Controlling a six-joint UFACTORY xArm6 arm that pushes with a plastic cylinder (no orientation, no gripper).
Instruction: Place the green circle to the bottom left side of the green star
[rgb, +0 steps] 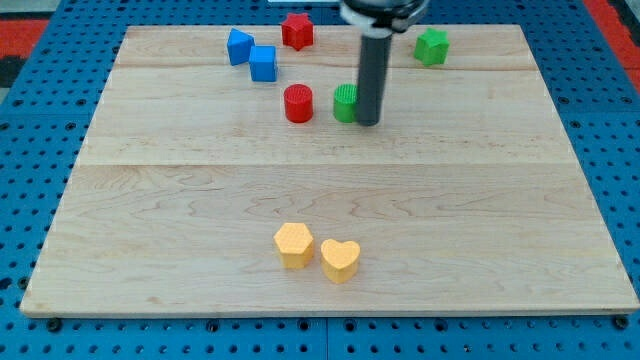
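The green circle (344, 103) is a short green cylinder near the view's top middle, partly hidden by my rod. My tip (368, 122) rests on the board right against the circle's right side. The green star (432, 46) sits at the view's top right, above and to the right of the circle and apart from it.
A red cylinder (298, 103) stands just left of the green circle. A red star (297, 30) and two blue blocks (240, 46) (263, 63) lie at the top left. A yellow hexagon (294, 245) and yellow heart (340, 260) sit near the bottom middle of the wooden board (150, 220).
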